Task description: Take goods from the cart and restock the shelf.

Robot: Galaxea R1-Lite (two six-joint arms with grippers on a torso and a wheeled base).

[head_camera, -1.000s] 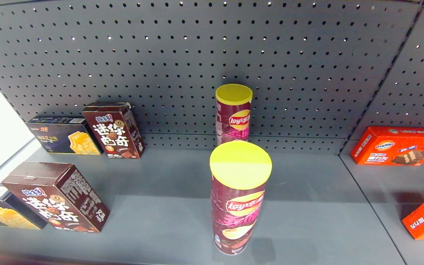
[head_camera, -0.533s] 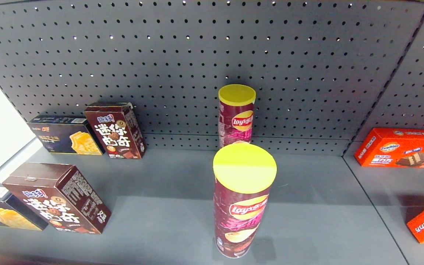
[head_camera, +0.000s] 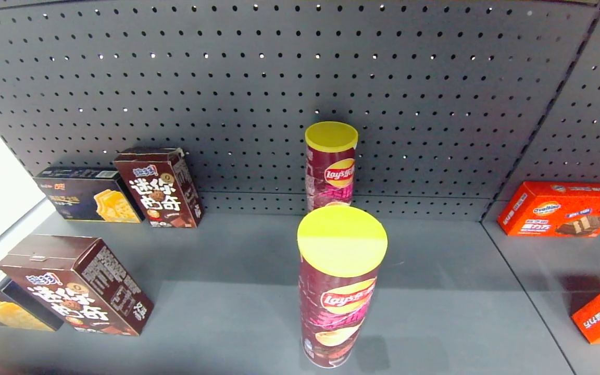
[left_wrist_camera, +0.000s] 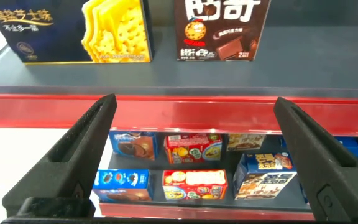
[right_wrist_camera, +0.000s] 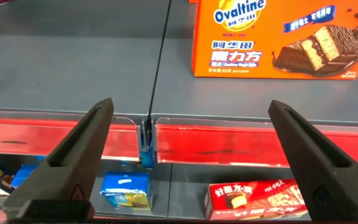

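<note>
Left gripper and right gripper gape apart; logo-fronted front chip can stands before rear chip can.

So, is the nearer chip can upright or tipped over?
Upright. The nearer chip can stands on its base on the shelf, yellow lid on top, in front of the rear can, which also stands.

Dark grey perforated metal back panel stands upright at rear. Red plastic edge strip runs along the front, blue plastic clip at its joint. Small blue and red snack boxes sit on the tier below.
</note>
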